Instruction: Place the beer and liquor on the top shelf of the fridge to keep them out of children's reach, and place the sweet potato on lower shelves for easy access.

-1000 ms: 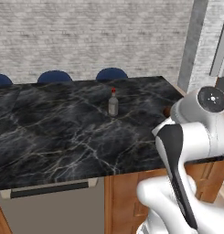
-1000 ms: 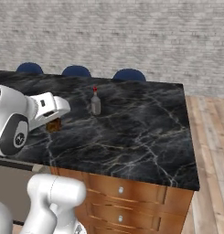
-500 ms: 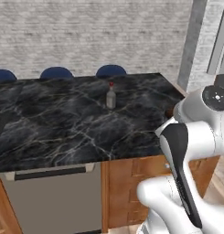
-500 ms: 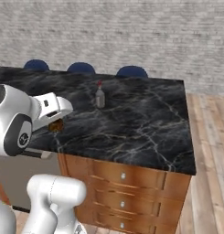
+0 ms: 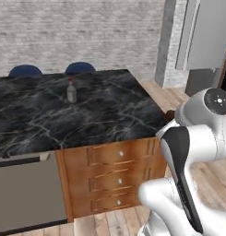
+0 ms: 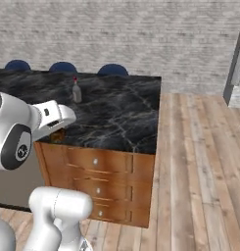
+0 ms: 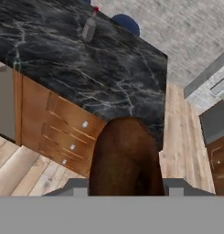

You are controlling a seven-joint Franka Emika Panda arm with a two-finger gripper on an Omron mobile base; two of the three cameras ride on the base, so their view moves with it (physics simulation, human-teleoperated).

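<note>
My gripper (image 7: 125,187) is shut on the sweet potato (image 7: 126,155), a dark reddish-brown lump that bulges up between the two fingers in the hand view. From the base views the sweet potato peeks out beside the hand (image 5: 169,114) (image 6: 57,136). The liquor (image 5: 71,91) (image 6: 77,92) (image 7: 89,27), a greyish bottle with a red cap, stands upright on the black marble counter (image 5: 100,110), far from the gripper. A tall pale grey fridge (image 5: 204,41) rises at the far right, beyond the counter's end. The beer and the top shelf are out of view.
Wooden drawers (image 6: 97,169) front the counter (image 6: 121,112) with a grey appliance panel (image 5: 26,193) beside them. Blue chairs (image 5: 80,68) line its far side before a brick wall. Open plank floor (image 6: 200,162) stretches to the right of the counter.
The base has driven and turned, so the counter and bottle have slid left in both base views and the fridge has come into sight. The grip on the sweet potato is unchanged.
</note>
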